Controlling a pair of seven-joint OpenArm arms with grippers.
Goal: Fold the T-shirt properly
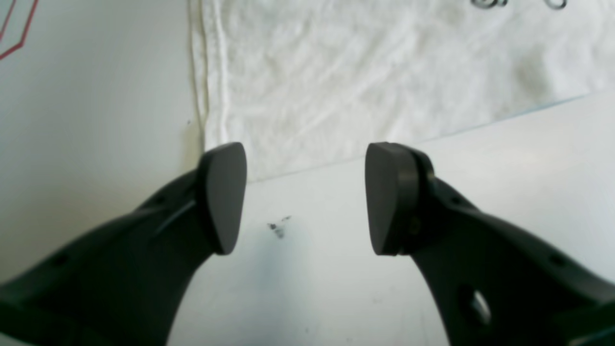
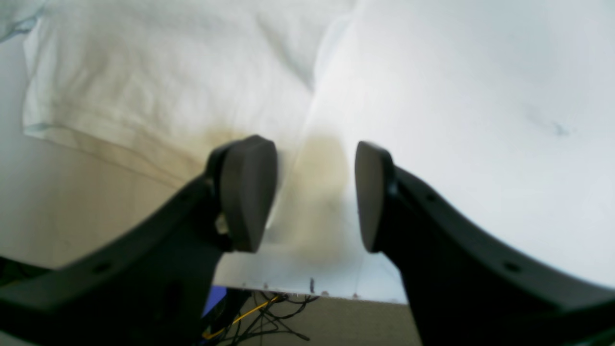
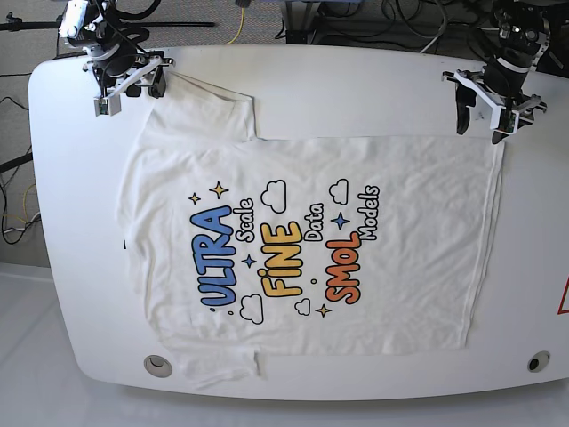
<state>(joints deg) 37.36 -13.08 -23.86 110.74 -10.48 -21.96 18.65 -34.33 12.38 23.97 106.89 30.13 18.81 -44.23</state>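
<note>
The white T-shirt (image 3: 302,169) lies spread flat on the white table (image 3: 356,80), print up, with blue "ULTRA", yellow "FINE" and orange "SMOL". My left gripper (image 3: 481,118) is open and empty at the shirt's far right hem corner. In the left wrist view the gripper (image 1: 305,197) hovers just short of that corner (image 1: 384,72). My right gripper (image 3: 132,87) is open and empty at the far left sleeve. In the right wrist view the gripper (image 2: 310,192) is over the table edge, with the sleeve cloth (image 2: 168,81) ahead and to its left.
Two round holes (image 3: 158,363) (image 3: 537,361) sit near the table's front corners. A red mark (image 3: 562,298) is at the right edge and also shows in the left wrist view (image 1: 14,29). Cables (image 2: 259,317) hang beyond the table's far edge.
</note>
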